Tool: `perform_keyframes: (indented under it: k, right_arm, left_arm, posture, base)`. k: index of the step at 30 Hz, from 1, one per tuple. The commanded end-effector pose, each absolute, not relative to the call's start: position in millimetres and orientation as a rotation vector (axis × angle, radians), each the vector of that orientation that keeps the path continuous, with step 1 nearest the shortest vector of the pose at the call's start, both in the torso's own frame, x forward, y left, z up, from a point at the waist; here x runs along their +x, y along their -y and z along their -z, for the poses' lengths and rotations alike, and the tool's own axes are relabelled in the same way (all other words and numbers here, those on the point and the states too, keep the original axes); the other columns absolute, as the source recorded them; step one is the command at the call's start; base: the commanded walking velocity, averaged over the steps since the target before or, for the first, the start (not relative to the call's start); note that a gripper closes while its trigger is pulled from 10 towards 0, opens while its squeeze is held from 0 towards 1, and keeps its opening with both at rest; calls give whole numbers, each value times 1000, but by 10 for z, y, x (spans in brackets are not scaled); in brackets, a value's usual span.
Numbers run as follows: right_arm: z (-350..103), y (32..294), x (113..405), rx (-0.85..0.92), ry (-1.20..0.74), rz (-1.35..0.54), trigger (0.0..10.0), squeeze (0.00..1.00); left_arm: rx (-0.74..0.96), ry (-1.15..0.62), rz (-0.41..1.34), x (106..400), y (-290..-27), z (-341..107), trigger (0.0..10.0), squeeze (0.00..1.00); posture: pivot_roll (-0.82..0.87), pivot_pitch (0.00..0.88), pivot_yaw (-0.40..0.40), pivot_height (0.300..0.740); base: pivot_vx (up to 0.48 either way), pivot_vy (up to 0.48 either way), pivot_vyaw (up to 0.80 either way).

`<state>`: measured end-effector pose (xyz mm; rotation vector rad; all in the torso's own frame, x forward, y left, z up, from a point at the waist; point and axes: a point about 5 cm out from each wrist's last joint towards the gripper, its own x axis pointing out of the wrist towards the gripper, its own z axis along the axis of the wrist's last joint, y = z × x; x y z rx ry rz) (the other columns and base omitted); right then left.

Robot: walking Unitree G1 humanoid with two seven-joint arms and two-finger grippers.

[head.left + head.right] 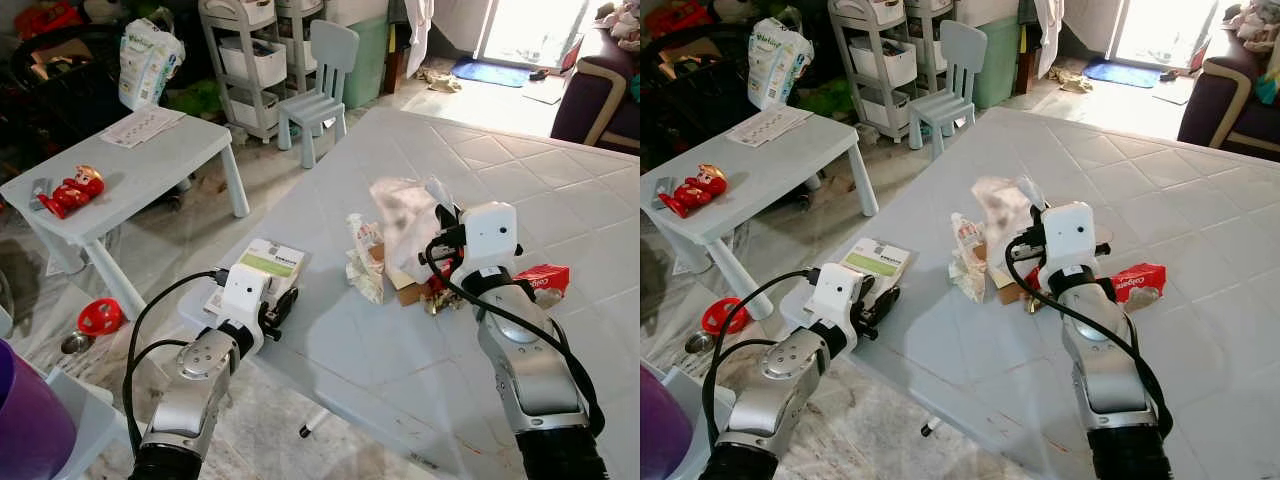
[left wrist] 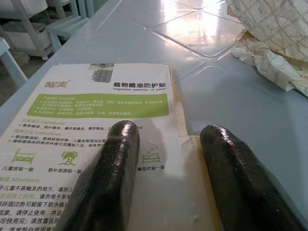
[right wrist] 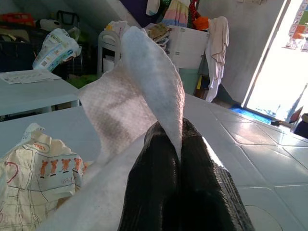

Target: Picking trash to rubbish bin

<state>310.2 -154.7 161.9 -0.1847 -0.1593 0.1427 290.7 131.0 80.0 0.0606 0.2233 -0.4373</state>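
My right gripper is shut on a white tissue, held up above the trash pile in the middle of the big pale table. Beneath it lie a crumpled printed wrapper, a brown cardboard scrap and a red toothpaste box. At the table's near left edge rests a flat white-and-green box. My left gripper is open, its two black fingers astride that box's right edge, one over the box and the other beside it.
A small white table with a red toy stands to the left. Behind it are a grey child's chair and a shelving cart. A red object lies on the floor; a purple thing sits at the near left.
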Motion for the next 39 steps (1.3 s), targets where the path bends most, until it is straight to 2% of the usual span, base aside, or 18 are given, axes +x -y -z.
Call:
perform_keyframes:
  k: [1, 27, 30, 39]
  right_arm:
    - [-1641, 1541, 3121, -184, 166, -135, 0, 0]
    - [-1641, 1540, 3121, -184, 168, -135, 0, 0]
    - [-1665, 1547, 3159, -193, 176, -132, 0, 0]
    - [-1663, 1545, 3161, -194, 177, -130, 0, 0]
  left_arm:
    - [60, -216, 446, 2904, -1293, -830, 0, 0]
    - [59, -218, 446, 2902, -1292, -833, 0, 0]
    - [29, 16, 432, 3074, -1205, -1250, 0, 0]
    - [58, 209, 383, 3147, -1178, -1613, 0, 0]
  posture:
    - [-40, 0, 12, 740]
    - [-40, 0, 12, 740]
    - [-45, 0, 5, 740]
    - [-47, 0, 6, 740]
  base:
    - [0, 0, 0]
    - [0, 0, 0]
    - [0, 0, 0]
    - [0, 0, 0]
